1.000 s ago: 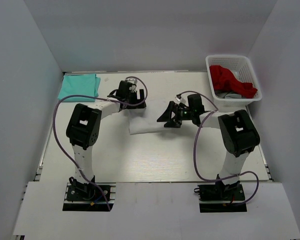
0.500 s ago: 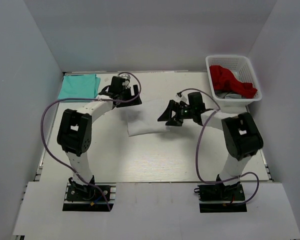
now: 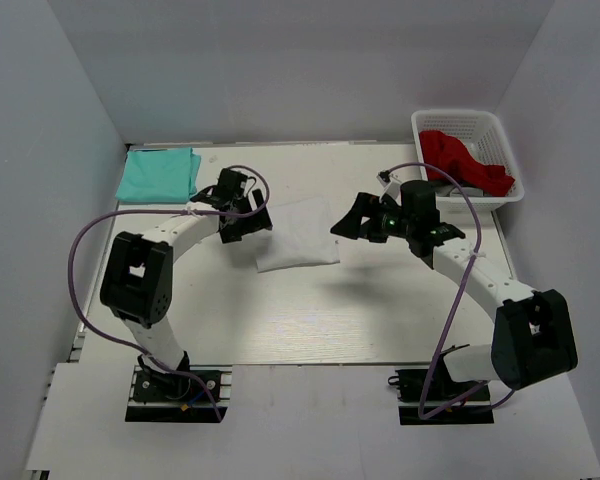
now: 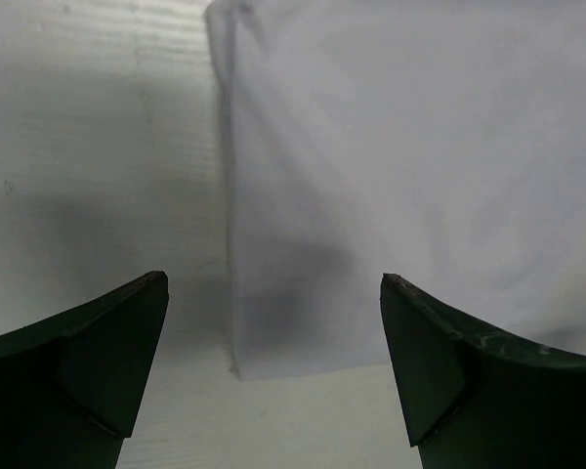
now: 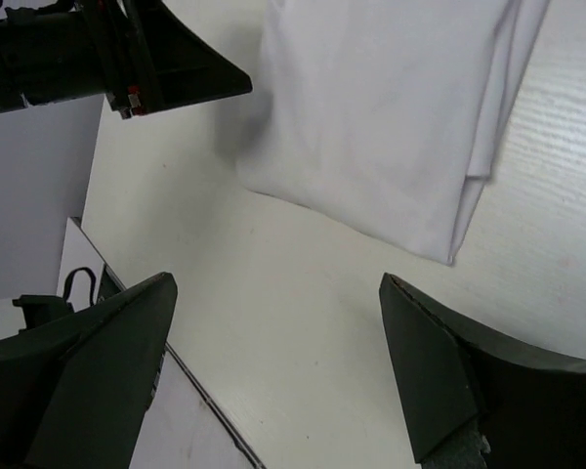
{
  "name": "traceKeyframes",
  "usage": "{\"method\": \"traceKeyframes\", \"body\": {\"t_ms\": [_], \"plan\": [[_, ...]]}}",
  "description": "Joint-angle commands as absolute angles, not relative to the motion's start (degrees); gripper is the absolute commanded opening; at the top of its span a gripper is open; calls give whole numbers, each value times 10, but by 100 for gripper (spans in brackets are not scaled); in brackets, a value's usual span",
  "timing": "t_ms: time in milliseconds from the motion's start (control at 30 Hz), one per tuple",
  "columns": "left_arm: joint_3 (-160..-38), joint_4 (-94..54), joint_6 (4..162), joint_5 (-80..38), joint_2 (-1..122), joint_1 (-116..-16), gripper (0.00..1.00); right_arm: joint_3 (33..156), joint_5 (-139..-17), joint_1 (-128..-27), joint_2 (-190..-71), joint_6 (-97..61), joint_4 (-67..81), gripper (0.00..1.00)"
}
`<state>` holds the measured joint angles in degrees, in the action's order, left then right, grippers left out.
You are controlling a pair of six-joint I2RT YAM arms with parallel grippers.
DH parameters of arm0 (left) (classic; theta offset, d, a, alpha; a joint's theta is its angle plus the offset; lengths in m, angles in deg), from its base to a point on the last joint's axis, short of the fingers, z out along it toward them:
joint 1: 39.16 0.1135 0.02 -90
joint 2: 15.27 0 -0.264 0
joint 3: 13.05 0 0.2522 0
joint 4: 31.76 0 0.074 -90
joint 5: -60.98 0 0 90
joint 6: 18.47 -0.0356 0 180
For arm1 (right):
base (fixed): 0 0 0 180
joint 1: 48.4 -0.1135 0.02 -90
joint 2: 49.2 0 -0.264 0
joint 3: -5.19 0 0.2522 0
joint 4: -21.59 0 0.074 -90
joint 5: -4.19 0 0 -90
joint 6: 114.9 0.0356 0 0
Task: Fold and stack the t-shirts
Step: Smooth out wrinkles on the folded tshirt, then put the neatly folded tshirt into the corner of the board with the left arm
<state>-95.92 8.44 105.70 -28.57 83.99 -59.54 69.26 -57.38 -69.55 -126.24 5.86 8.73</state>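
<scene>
**Item 1:** thin white t-shirt (image 3: pixel 296 236) of soft cloth, folded to a plump rectangle. It lies flat at the middle of the pale wood-grain tabletop (image 3: pixel 280 330). The right wrist view shows its stacked layers along one edge. It is in the same spot as a second ago. Both grippers then stood over it and hid its far left corner and right edge; now only the right edge is clear.

**Item 2:** plain mint-teal t-shirt (image 3: pixel 160 173), folded flat at the far left corner of the table, well apart from the white one. It has not moved.

**Item 3:** black two-finger left gripper (image 3: pixel 252 222). Its jaws are spread wide and hold nothing. It sits low by the left edge of the white t-shirt, and its own camera shows a corner of the shirt lying between the fingers. A second ago it was further back, over the far left corner. The arm's elbow has since swung out to the left.

**Item 4:** black two-finger right gripper (image 3: pixel 348 224). Its jaws are spread wide and empty. It is raised above the table just right of the white t-shirt, clear of the cloth. A second ago it was lower, at the shirt's right edge. The arm has since stretched out, with its elbow now at the near right.

**Item 5:** white plastic lattice basket (image 3: pixel 450 114) at the far right, holding crumpled red cloth (image 3: pixel 467 160), unchanged.
</scene>
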Motion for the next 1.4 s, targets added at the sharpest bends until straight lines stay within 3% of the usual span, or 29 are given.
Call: {"method": "traceKeyframes", "body": {"t_ms": [0, 233, 400, 433, 700, 733, 767, 1167, 1367], "plan": [[-948, 100, 1076, -296, 869, -603, 100, 683, -594, -696, -1239, 45, 55, 90], [-974, 92, 1064, -305, 956, -626, 97, 683, -601, -693, -1234, 41, 39, 90], [-968, 81, 1059, -318, 996, -652, 73, 684, -618, -692, -1236, 26, 26, 90], [-963, 81, 1059, -327, 1002, -660, 64, 686, -624, -691, -1238, 22, 23, 90], [-1036, 134, 1056, -380, 1100, -671, 43, 685, -645, -687, -1233, 7, 0, 90], [-1036, 140, 1056, -380, 1100, -671, 34, 685, -657, -685, -1230, 5, -1, 90], [-1048, 140, 1048, -386, 1106, -671, 1, 684, -662, -684, -1229, -3, -2, 90], [-1160, 108, 805, -584, 1011, -642, 0, 665, -730, -670, -1221, -33, 8, 90], [-1185, 65, 691, -618, 987, -616, 0, 648, -774, -669, -1217, -53, 26, 90]]}}
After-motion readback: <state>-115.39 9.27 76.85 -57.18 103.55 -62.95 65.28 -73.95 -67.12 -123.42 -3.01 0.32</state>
